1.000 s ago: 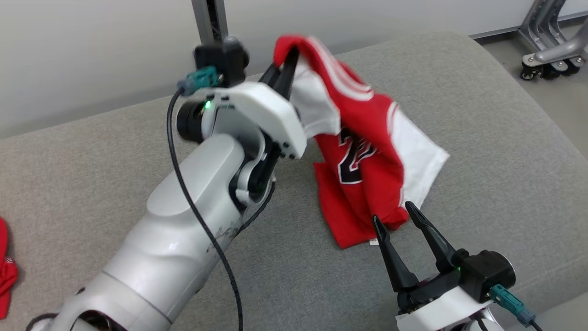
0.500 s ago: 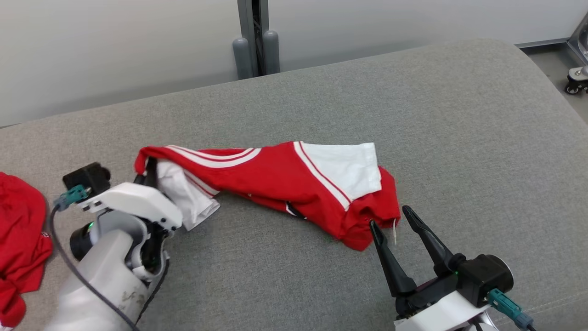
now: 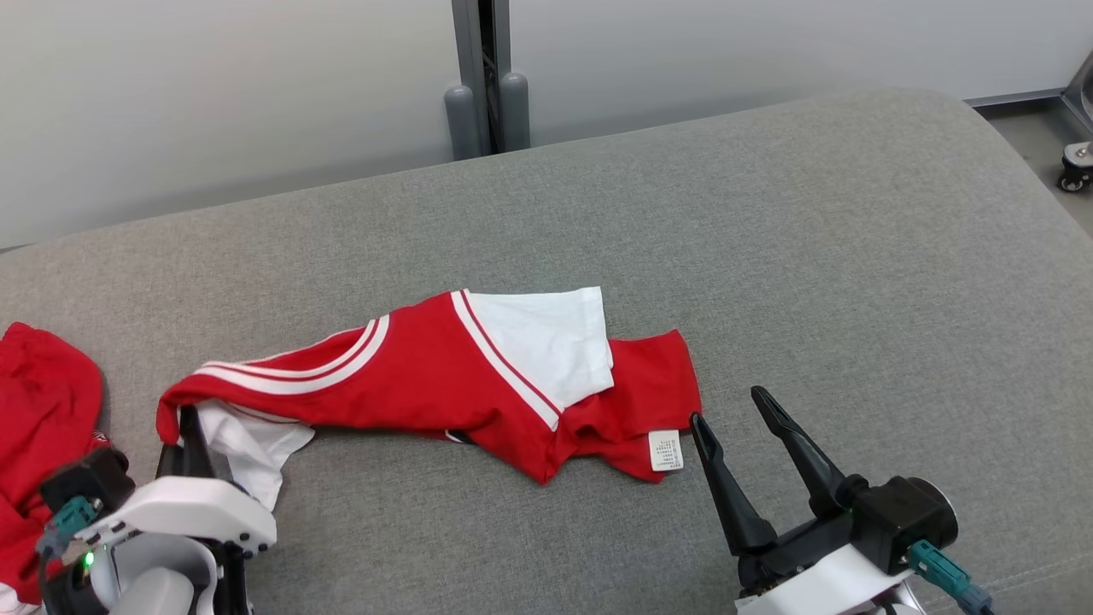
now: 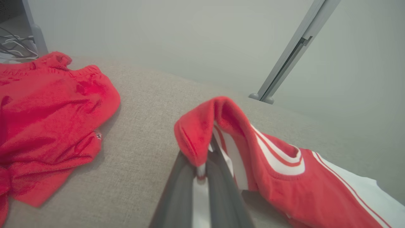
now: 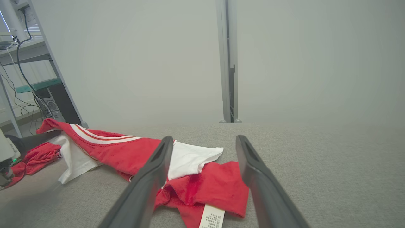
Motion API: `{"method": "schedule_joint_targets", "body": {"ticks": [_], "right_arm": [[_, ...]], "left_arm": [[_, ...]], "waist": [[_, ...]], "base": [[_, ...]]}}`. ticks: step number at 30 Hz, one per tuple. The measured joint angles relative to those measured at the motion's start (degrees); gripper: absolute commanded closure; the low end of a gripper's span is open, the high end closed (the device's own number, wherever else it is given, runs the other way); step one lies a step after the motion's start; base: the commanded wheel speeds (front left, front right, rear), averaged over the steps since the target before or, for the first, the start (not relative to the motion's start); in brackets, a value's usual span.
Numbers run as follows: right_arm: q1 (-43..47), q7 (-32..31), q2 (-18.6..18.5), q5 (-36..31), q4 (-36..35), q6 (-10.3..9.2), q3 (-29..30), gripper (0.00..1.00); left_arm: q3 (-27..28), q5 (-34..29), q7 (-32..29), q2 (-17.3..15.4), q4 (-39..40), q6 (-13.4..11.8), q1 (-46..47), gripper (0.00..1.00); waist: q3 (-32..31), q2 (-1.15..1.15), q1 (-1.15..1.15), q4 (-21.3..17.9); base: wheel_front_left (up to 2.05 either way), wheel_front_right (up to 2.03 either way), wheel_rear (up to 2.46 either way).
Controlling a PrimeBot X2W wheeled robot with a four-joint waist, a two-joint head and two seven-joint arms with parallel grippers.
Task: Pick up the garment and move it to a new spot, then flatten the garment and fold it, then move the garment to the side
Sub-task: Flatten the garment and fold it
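On the grey fabric couch cushion (image 3: 811, 256), head view: the red-and-white striped jersey garment (image 3: 410, 384) lies crumpled and strung out mid-cushion. One shoulder end is pinched in my left gripper (image 3: 184, 424). My right gripper (image 3: 726, 406) waits, fingers spread, just beside the white care label (image 3: 665, 450). A second red cloth (image 3: 43, 410) lies apart at my left.

Left wrist view: my fingers press together on a fold of red trim, which drapes limply; I judge it light, soft and shapeless.

Right wrist view: spread fingers frame the hem. That labelled corner looks the best hold for flattening.
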State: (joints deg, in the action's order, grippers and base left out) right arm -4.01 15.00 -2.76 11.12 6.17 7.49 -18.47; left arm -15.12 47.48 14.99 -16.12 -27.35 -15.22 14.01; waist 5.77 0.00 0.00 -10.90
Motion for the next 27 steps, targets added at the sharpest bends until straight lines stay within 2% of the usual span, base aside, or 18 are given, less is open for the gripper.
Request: {"method": "schedule_joint_targets", "body": {"ticks": [4,5,8,12,13,15,16,22,27], "right_arm": [[0.22,0.00,0.01,-0.16,0.05,0.00,0.07,0.00],[0.24,0.00,0.01,-0.20,0.05,0.00,0.05,0.00],[0.60,0.00,0.00,-0.41,0.08,0.00,0.27,0.00],[0.91,0.00,-0.07,-0.54,0.11,0.00,0.33,0.00],[0.98,0.00,-0.09,-0.55,0.13,0.00,0.31,0.00],[1.03,0.00,-0.11,-0.56,0.18,0.00,0.24,0.00],[1.03,0.00,-0.11,-0.56,0.18,0.00,0.24,0.00],[1.13,0.00,-0.12,-0.55,0.33,0.00,-0.14,0.00],[1.88,0.00,-0.24,-0.49,0.35,0.00,-0.03,0.00]], "left_arm": [[2.03,-3.19,-0.01,0.58,3.01,-1.58,-4.43,1.00],[2.64,-4.26,-0.01,0.74,3.82,-2.11,-5.07,0.97],[4.17,-6.55,-0.01,1.30,5.92,-3.13,-7.17,1.00],[5.13,-9.16,-0.01,2.38,7.72,-4.23,-9.41,0.99],[5.43,-9.46,0.00,2.46,7.98,-4.35,-9.87,0.92],[5.41,-9.76,0.00,2.75,7.98,-4.36,-10.72,0.54],[5.41,-9.76,0.00,2.75,7.98,-4.36,-10.72,0.00],[4.77,-10.32,-0.01,3.47,9.57,-4.54,-12.83,0.00],[3.91,-11.98,-0.63,2.03,15.10,-6.11,-15.45,0.00]], "waist": [[-0.32,0.00,0.00,0.28],[-0.39,0.00,0.00,0.38],[-0.56,0.00,0.00,0.77],[-0.89,0.00,0.00,1.39],[-1.01,0.00,0.00,1.54],[-1.25,0.00,0.00,1.83],[-1.25,0.00,0.00,1.83],[-2.06,0.00,0.00,2.37],[-2.84,0.00,0.00,2.65]], "base": [[0.00,0.00,0.00],[0.00,0.00,0.00],[0.00,0.00,0.00],[0.00,0.00,0.00],[0.00,0.00,0.00],[0.00,0.00,0.00],[0.00,0.00,0.00],[0.00,0.00,0.00],[0.00,0.00,0.00]]}}
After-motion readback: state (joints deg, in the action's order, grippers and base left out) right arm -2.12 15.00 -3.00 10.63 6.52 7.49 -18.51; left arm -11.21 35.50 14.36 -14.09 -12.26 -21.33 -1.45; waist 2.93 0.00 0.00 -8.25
